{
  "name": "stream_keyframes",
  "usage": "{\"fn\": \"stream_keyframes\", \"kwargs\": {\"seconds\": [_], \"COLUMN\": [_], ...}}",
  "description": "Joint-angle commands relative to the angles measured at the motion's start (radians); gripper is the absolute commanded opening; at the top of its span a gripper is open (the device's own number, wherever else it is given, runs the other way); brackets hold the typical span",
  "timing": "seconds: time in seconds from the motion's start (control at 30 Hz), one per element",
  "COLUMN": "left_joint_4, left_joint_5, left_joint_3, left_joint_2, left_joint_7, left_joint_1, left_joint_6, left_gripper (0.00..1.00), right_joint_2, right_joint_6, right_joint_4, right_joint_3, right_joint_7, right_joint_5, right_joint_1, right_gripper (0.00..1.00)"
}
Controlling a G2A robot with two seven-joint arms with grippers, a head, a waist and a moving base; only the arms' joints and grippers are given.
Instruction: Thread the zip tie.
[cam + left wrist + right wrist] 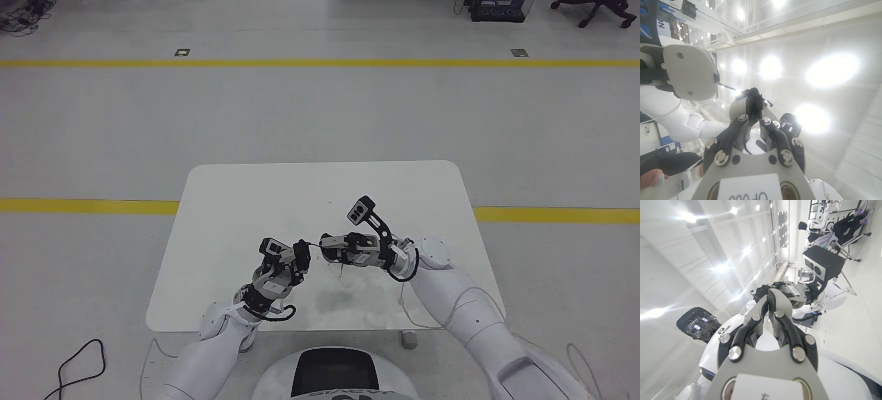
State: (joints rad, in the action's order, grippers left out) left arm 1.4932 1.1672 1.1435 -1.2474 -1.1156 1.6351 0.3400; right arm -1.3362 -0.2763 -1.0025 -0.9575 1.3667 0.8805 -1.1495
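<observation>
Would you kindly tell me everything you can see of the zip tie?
The zip tie is a thin black strip, plastic by its look. It spans the air above the table between the left tool and the right tool, both shut on it. A short curled end pokes past the left tool.

Printed white label (748, 186) on left gripper (754, 101) mount; print upside down, partly cut off.

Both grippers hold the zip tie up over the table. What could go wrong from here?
The zip tie is thin and spans only a short gap between the left gripper and right gripper, so a small misalignment could spoil the threading. It hangs above the table; a slip would probably drop it.
</observation>
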Motion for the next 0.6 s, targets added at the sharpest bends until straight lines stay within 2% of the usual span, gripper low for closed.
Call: {"fn": "stream_keyframes", "kwargs": {"seconds": [0.0,0.57], "left_joint_4": [0.000,0.000], "left_joint_5": [0.000,0.000], "left_joint_3": [0.000,0.000], "left_joint_2": [0.000,0.000], "left_joint_7": [0.000,0.000], "left_joint_1": [0.000,0.000], "left_joint_6": [0.000,0.000], "left_gripper": [0.00,0.00], "right_joint_2": [-0.001,-0.006], "right_joint_6": [0.000,0.003], "right_joint_4": [0.003,0.022], "right_joint_3": [0.000,-0.003], "right_joint_7": [0.000,0.006], "right_joint_5": [0.000,-0.001], "right_joint_1": [0.001,0.003], "right_gripper": [0.00,0.00]}}
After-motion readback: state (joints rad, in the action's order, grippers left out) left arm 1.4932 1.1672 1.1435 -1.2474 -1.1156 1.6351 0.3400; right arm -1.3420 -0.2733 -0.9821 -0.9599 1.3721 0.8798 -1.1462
